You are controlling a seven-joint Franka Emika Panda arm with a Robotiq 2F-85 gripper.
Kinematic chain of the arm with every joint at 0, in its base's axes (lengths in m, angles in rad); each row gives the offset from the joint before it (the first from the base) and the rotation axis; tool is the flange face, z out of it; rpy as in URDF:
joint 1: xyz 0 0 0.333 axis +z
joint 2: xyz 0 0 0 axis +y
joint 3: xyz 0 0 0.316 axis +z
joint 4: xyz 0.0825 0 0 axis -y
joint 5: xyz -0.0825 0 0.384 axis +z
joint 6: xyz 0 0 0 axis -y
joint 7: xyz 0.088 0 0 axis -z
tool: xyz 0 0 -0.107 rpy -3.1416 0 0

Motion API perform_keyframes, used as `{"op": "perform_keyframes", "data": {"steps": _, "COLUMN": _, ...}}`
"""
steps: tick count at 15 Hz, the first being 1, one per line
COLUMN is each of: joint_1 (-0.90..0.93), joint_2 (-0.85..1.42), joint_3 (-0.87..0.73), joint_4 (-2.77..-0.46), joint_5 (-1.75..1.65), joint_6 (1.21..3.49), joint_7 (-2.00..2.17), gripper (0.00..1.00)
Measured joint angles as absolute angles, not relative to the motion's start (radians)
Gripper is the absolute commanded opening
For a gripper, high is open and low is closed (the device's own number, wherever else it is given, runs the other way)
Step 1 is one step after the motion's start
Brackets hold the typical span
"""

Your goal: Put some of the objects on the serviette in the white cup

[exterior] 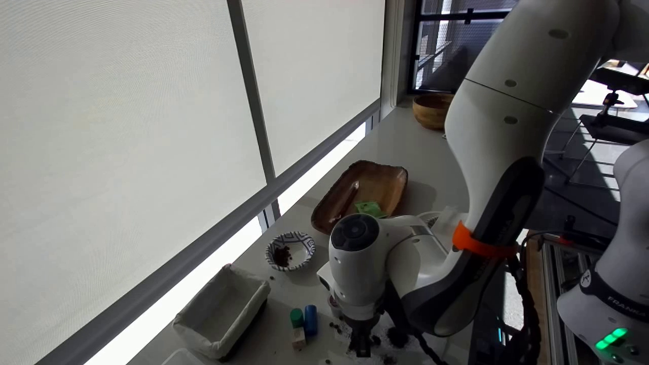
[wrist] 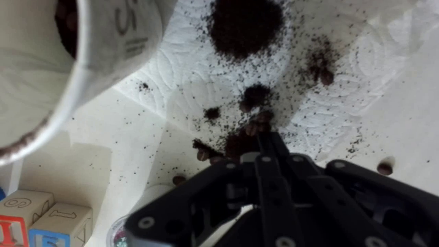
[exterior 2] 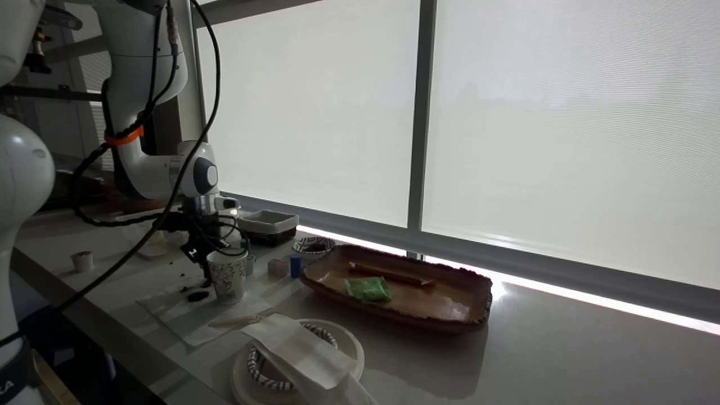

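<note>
Pointing down, your gripper (wrist: pixel 271 136) has its fingers together right at dark beans (wrist: pixel 251 129) on the serviette (wrist: pixel 192 65); can't tell if one's pinched. Cup (wrist: pixel 109 48) stands upright near your fingers, dark bits (wrist: pixel 67 31) inside, brown specks on its rim. Grounds pile (wrist: pixel 245 25) lies past the tips. Tub (wrist: pixel 113 230) sits partly hidden by your gripper in the wrist view, blocks (wrist: pixel 63 219) near it, blue cylinder (exterior: pixel 311 320) and green cylinder (exterior: pixel 296 317) by the blocks. Bin (exterior: pixel 236 329), patterned bowl (exterior: pixel 302 248) and tray (exterior: pixel 390 187) stand farther out.

End effector (exterior: pixel 362 352) beside dark bits (exterior: pixel 398 336); 1 green packet (exterior: pixel 370 208) in tray (exterior: pixel 384 177).
</note>
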State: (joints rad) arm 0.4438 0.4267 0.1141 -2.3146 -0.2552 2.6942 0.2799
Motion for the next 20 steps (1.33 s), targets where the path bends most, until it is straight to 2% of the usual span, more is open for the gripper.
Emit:
{"op": "perform_keyframes", "data": {"steps": 5, "joint_1": 0.480, "joint_2": 0.400, "joint_3": 0.085, "joint_4": -2.315, "joint_5": -0.300, "joint_6": 2.694, "joint_7": 0.343, "gripper": 0.05}}
{"op": "perform_keyframes", "data": {"steps": 6, "joint_1": 0.481, "joint_2": 0.398, "joint_3": 0.083, "joint_4": -2.315, "joint_5": -0.302, "joint_6": 2.694, "joint_7": 0.349, "gripper": 0.10}}
{"op": "perform_keyframes", "data": {"steps": 7, "joint_1": 0.481, "joint_2": 0.398, "joint_3": 0.082, "joint_4": -2.315, "joint_5": -0.302, "joint_6": 2.694, "joint_7": 0.350, "gripper": 0.32}}
{"op": "perform_keyframes", "data": {"steps": 9, "joint_1": 0.479, "joint_2": 0.401, "joint_3": 0.080, "joint_4": -2.315, "joint_5": -0.302, "joint_6": 2.694, "joint_7": 0.350, "gripper": 0.36}}
{"op": "perform_keyframes", "data": {"steps": 12, "joint_1": 0.476, "joint_2": 0.411, "joint_3": 0.076, "joint_4": -2.316, "joint_5": -0.302, "joint_6": 2.694, "joint_7": 0.350, "gripper": 0.57}}
{"op": "perform_keyframes", "data": {"steps": 14, "joint_1": 0.475, "joint_2": 0.418, "joint_3": 0.076, "joint_4": -2.316, "joint_5": -0.301, "joint_6": 2.694, "joint_7": 0.350, "gripper": 0.54}}
{"op": "perform_keyframes", "data": {"steps": 17, "joint_1": 0.475, "joint_2": 0.428, "joint_3": 0.076, "joint_4": -2.316, "joint_5": -0.301, "joint_6": 2.694, "joint_7": 0.350, "gripper": 0.42}}
{"op": "perform_keyframes", "data": {"steps": 18, "joint_1": 0.475, "joint_2": 0.430, "joint_3": 0.076, "joint_4": -2.316, "joint_5": -0.301, "joint_6": 2.694, "joint_7": 0.350, "gripper": 0.35}}
{"op": "perform_keyframes", "data": {"steps": 20, "joint_1": 0.475, "joint_2": 0.434, "joint_3": 0.076, "joint_4": -2.316, "joint_5": -0.301, "joint_6": 2.694, "joint_7": 0.350, "gripper": 0.33}}
